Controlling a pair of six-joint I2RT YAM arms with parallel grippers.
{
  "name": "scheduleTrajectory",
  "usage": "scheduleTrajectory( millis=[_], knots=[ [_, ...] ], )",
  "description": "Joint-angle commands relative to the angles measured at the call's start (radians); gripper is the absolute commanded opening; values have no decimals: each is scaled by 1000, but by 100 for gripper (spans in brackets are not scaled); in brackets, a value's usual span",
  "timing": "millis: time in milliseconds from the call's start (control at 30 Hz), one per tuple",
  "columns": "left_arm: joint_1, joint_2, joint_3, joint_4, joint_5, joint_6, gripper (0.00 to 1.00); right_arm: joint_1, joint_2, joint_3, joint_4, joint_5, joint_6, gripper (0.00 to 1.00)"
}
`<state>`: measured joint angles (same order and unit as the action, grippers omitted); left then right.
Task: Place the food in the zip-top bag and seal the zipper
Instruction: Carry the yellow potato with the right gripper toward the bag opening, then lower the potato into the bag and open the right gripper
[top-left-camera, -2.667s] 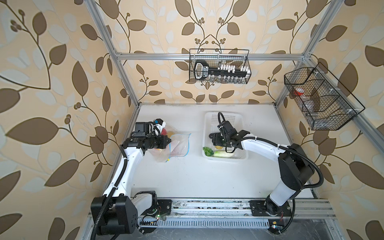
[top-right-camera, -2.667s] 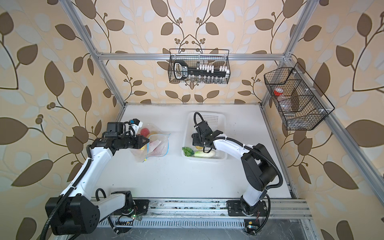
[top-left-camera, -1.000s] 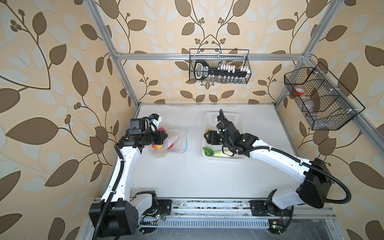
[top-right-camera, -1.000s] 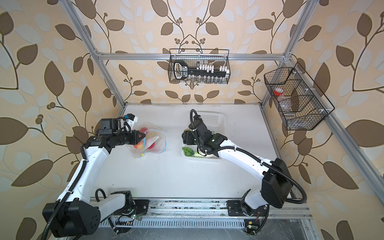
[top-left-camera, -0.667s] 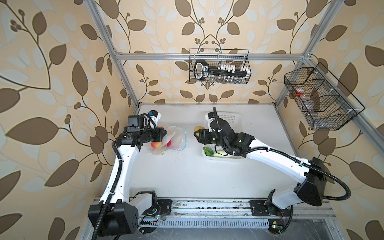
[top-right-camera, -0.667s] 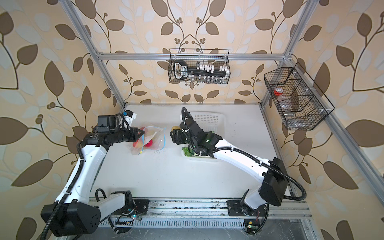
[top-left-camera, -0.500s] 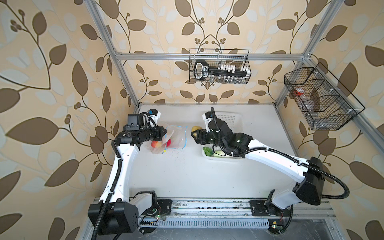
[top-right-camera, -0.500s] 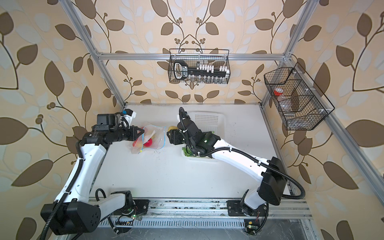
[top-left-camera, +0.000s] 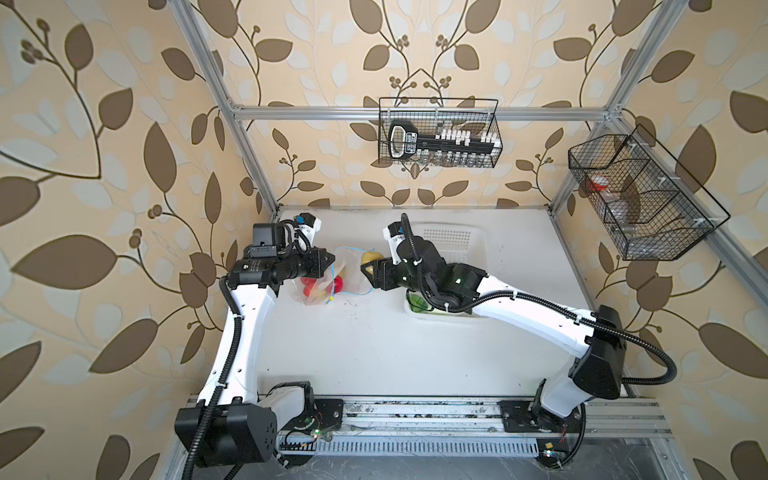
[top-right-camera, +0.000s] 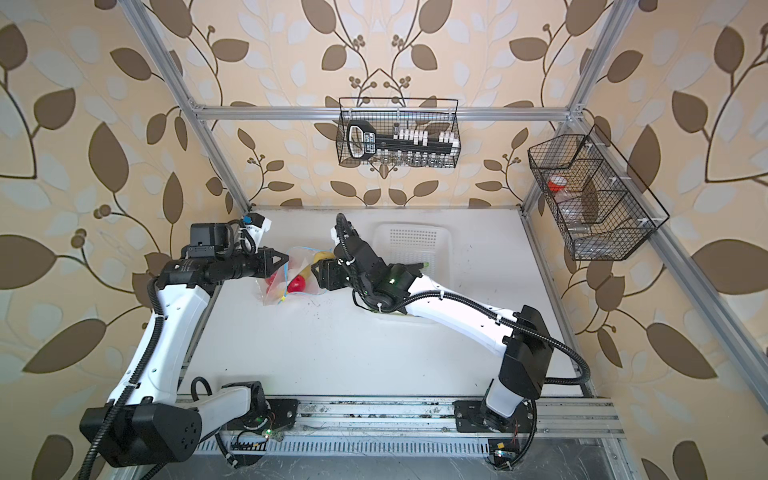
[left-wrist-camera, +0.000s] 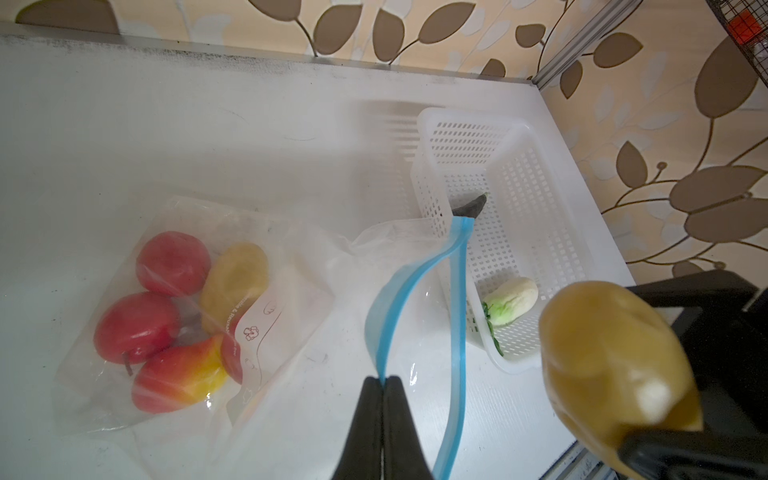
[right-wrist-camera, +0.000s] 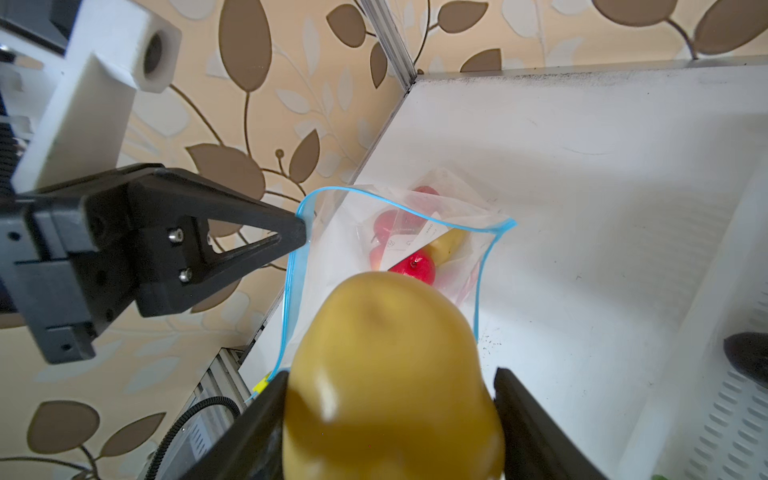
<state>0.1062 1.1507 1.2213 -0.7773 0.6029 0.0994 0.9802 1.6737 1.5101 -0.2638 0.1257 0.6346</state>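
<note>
**A:** Where's the zip-top bag at?

**B:** On the white table, just left of the basket, mouth lifted open. The left gripper has its jaws pressed together on the zipper.

**A:** And the right gripper?

**B:** Jaws spread around a yellow-brown potato, hovering right at the mouth. Apples are already inside. The cabbage and eggplant sit in the basket.

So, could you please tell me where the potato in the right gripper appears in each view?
In a top view: potato mid-picture, beside the zip-top bag.
In a top view: likewise, further left.
Left wrist: picture's lower right.
Right wrist: picture's bottom centre.
Shared landmark: the blue zipper.
</note>
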Motion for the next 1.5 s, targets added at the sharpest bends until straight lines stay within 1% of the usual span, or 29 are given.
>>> scheduleTrajectory(
  millis=[0,300,767,1300,1467],
  knots=[
    [5,-3,46,1,47,-10,0,9,31,47,20,-9,-13,47],
    [-2,-3,43,18,65,-50,0,12,96,82,22,-27,-12,47],
    [-25,-19,44,13,64,-52,0,9,198,180,11,-34,-17,47],
    [-36,-16,53,16,62,-57,0,-6,296,238,-7,-25,-31,47],
    [-40,-11,52,16,67,-57,0,-7,338,276,-10,-29,-35,53]
  ],
)
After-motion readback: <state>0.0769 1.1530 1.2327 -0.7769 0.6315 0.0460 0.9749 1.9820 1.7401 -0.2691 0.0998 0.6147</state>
